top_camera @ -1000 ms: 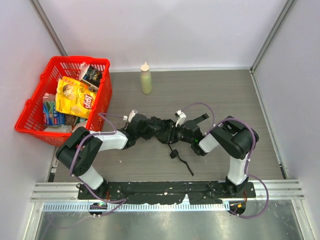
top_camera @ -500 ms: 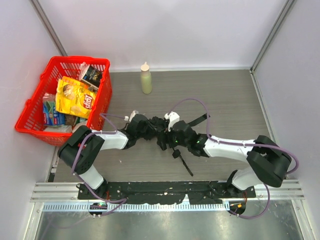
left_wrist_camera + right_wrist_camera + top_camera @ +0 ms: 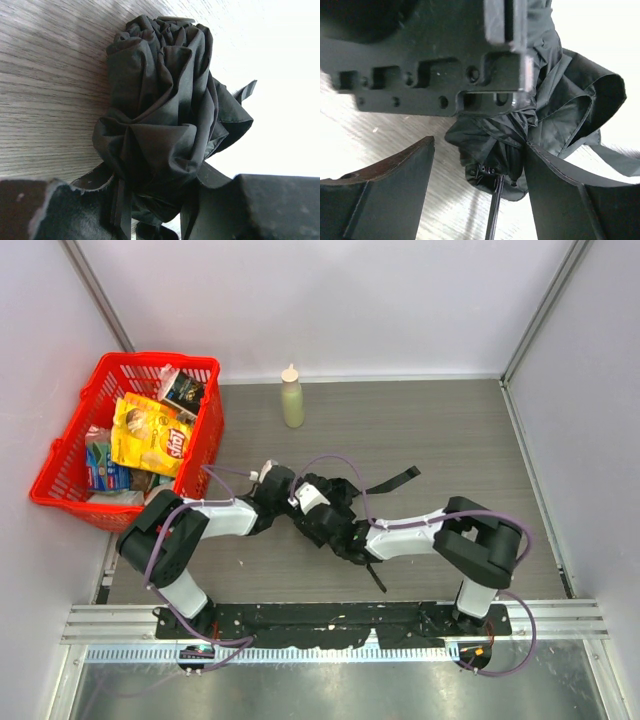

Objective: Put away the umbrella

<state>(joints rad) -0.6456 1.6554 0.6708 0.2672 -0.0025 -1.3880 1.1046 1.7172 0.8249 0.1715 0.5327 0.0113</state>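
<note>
umbrella (image 3: 165, 125): matt blk cloth; table (image 3: 45, 75) woodgrain.

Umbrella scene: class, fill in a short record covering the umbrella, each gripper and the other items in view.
umbrella: black, canopy fabric bunched, lying on the table between the arms
left gripper: closed on the umbrella's fabric
right gripper: open, fingers either side of the fabric and shaft
red basket: far left, holding a Lay's bag and other packs
squeeze bottle: upright near the back wall
</note>
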